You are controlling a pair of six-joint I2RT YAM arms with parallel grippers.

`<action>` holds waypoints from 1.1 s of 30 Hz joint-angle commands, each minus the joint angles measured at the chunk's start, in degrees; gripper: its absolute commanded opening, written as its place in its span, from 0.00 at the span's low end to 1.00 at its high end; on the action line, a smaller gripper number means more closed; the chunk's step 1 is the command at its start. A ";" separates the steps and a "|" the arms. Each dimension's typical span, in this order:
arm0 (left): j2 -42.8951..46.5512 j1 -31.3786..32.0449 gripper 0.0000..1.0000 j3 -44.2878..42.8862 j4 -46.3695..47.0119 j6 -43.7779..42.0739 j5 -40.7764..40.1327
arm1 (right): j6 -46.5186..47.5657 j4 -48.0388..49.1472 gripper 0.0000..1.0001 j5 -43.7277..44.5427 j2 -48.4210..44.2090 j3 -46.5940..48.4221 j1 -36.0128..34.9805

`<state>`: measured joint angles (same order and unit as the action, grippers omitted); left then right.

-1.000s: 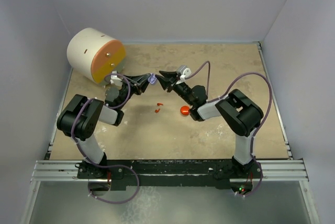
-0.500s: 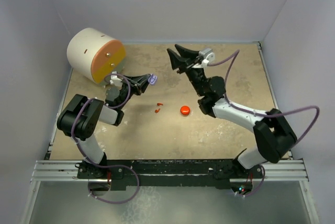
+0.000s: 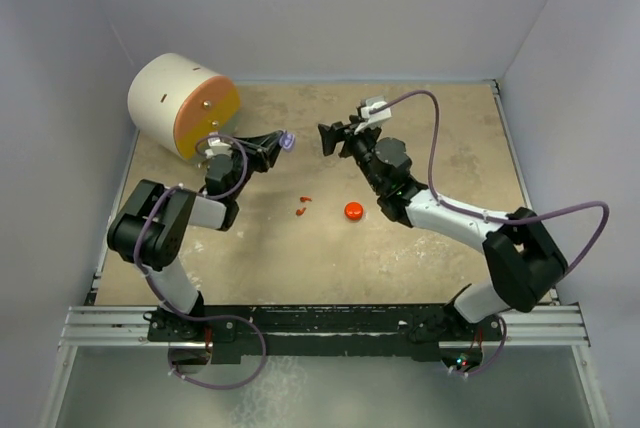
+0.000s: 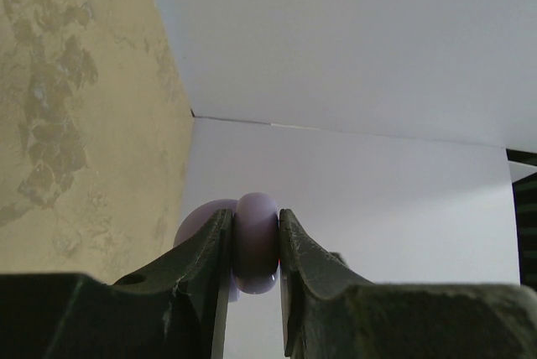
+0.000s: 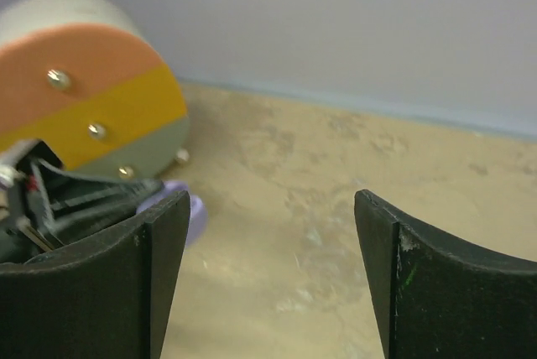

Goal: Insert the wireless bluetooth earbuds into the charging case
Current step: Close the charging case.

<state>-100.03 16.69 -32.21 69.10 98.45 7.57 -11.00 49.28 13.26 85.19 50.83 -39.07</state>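
My left gripper [image 3: 281, 142] is shut on a small round lavender charging case [image 3: 287, 139], held above the table near the back left. In the left wrist view the case [image 4: 256, 241] sits clamped edge-on between the two fingers [image 4: 210, 267]. My right gripper [image 3: 326, 138] stands open a short way to the right of the case, pointing at it, with nothing between its fingers [image 5: 159, 267]. Past its left finger, the right wrist view shows the case [image 5: 197, 215]. Two tiny red earbuds [image 3: 303, 206] lie on the table in front of both grippers.
A red-orange disc [image 3: 353, 210] lies on the tan table [image 3: 440, 238] right of the red earbuds. A large cream drum with an orange and yellow face [image 3: 180, 106] stands at the back left, close behind the left gripper. Grey walls enclose the table.
My right gripper left the lavender case, swung up and back, then came down to face it again with its jaws opened wide. The left gripper shifted slightly back, still holding the case.
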 commanded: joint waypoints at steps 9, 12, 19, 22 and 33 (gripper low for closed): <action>6.92 3.97 0.00 -9.22 -14.31 1.43 -14.71 | 4.69 -0.33 0.93 14.10 8.25 0.66 -4.39; 6.44 4.99 0.00 -10.21 -15.04 2.33 -15.80 | 5.02 2.35 0.95 15.18 11.37 2.44 -5.43; 4.04 7.13 0.00 -9.67 -12.77 5.52 -17.03 | 6.49 10.28 1.00 13.80 15.58 2.02 -6.28; 3.18 7.95 0.00 -9.80 -12.02 6.15 -17.24 | 7.31 11.77 1.00 12.52 16.50 2.32 -6.38; 1.52 9.06 0.00 -9.42 -9.25 7.81 -17.49 | 8.54 11.79 1.00 11.06 20.67 6.47 -6.47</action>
<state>-98.28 25.32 -40.49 55.75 104.62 -8.99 -3.79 57.93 25.12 105.12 54.43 -45.32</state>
